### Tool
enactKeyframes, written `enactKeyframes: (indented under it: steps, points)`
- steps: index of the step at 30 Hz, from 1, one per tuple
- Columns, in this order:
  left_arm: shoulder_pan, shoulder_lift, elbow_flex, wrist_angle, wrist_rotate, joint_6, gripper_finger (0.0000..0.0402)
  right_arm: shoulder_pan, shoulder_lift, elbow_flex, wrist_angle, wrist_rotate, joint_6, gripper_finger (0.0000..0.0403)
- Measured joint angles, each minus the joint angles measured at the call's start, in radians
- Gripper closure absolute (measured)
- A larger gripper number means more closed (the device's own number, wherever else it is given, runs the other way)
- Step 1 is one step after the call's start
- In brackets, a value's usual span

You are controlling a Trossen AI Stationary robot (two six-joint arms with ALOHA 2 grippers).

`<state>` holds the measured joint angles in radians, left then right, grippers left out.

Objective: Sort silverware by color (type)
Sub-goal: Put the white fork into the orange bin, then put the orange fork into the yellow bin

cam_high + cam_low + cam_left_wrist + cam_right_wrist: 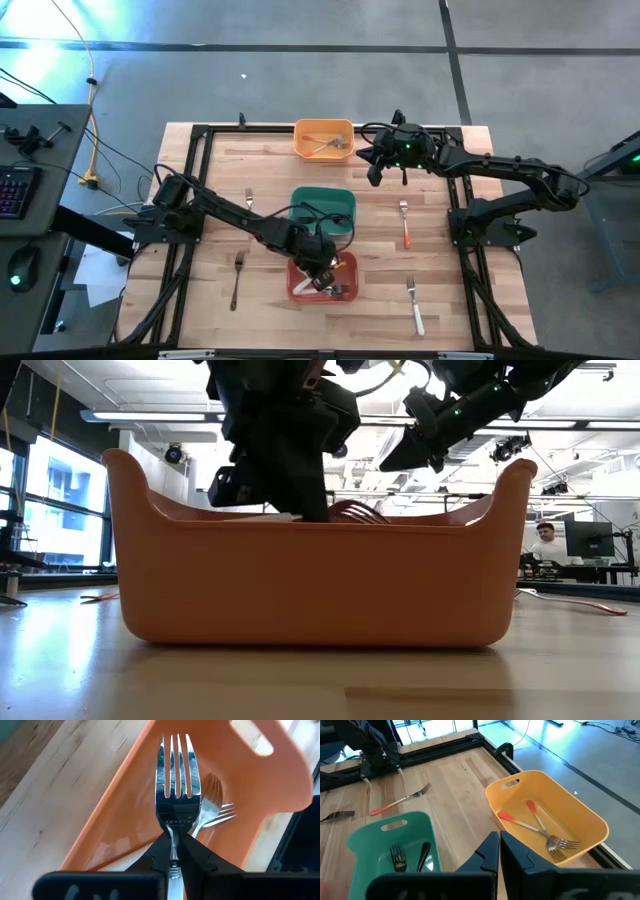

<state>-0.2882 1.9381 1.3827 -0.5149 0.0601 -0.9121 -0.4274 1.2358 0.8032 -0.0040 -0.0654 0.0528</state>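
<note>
Fork [174,785] stamped "ANNOVA", clenched in left jaws [173,851] over red bin [125,820], right jaws [499,851] closed empty.

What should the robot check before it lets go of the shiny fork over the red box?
1. Fork held firmly: ok. The left gripper is shut on the metal fork.
2. Fork over the right box: ok. It hangs above the red bin, where other metal-headed forks already lie.
3. Low enough to drop softly: cannot tell. The low view does not show the gap clearly.
4. Other arm out of the way: ok. The right gripper, shut and empty, is beside the orange bin.
5. Forks left to sort: not ok. Several remain on the table, such as a red-handled fork.
</note>
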Motion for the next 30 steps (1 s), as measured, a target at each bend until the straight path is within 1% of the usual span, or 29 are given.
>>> enactKeyframes:
  steps: [6,10,13,18,20,22,25,27,30]
  points:
    - [0.0,-0.003,0.0,0.039,0.043,0.0,0.0337,0.0,0.0,0.0,0.001,-0.001,0.002,0.0403]
    - [0.0,-0.041,0.0,0.036,0.047,0.018,0.0327,0.0,0.0,0.0,0.0,-0.003,0.002,0.0403]
    - [0.001,-0.09,0.0,0.016,0.049,0.053,0.034,0.0,0.0,0.0,0.001,-0.003,0.024,0.0403]
    - [0.031,-0.186,-0.002,-0.024,0.051,0.131,0.0391,0.0,0.0,0.0,0.001,-0.003,0.048,0.0403]
    - [0.052,-0.221,-0.02,-0.014,0.051,0.151,0.0398,0.0,0.0,0.0,0.001,-0.003,0.058,0.0403]
    - [0.072,-0.256,-0.052,-0.015,0.053,0.172,0.0397,0.0,0.0,0.0,0.001,-0.003,0.074,0.0403]
    - [0.106,-0.314,-0.134,0.031,0.074,0.203,0.0401,0.0,0.0,0.0,0.001,-0.003,0.091,0.0403]
    - [0.131,-0.361,-0.21,0.07,0.08,0.219,0.0401,0.0,0.0,0.0,0.0,-0.002,0.106,0.0403]
    - [0.179,-0.429,-0.344,0.192,0.093,0.236,0.0401,0.0,0.0,0.0,-0.013,0.004,0.136,0.0403]
